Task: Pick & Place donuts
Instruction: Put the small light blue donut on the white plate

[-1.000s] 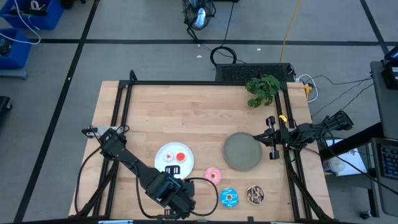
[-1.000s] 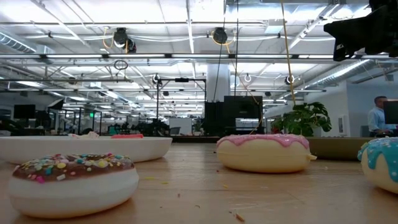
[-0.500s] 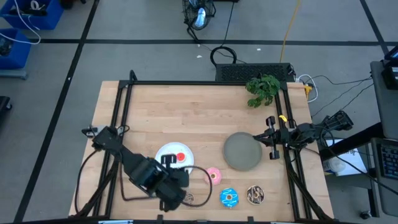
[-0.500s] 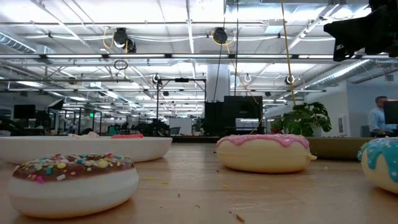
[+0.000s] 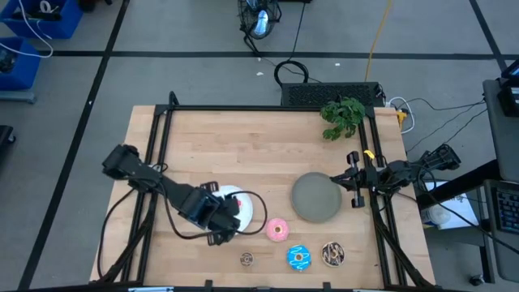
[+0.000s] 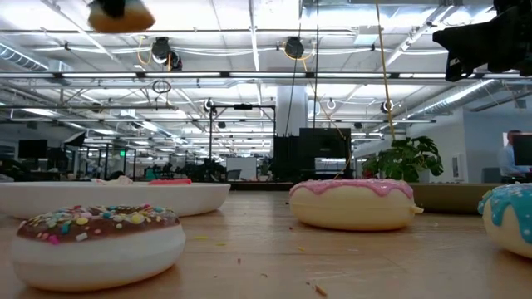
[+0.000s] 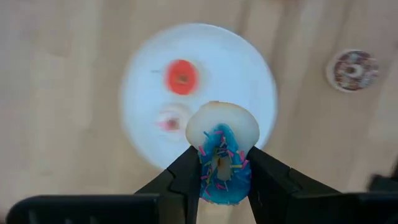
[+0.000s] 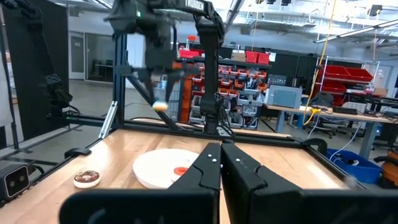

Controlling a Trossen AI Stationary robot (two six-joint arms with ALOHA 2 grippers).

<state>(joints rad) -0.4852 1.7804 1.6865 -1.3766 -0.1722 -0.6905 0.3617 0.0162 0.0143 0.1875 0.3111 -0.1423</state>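
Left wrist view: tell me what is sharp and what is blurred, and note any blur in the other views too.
Left wrist view: the small blue donut in the left pincer is sharp, while the white plate and table behind are smeared. Right wrist view: the left arm is blurred. Low view: an orange-brown blob at the top edge is soft, too blurred to identify.

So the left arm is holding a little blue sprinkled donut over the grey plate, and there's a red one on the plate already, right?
Not quite: the plate is white, not grey. The left wrist view shows the left gripper holding the small blue sprinkled donut above the white plate, where the red donut already lies. The grey plate sits apart, empty.
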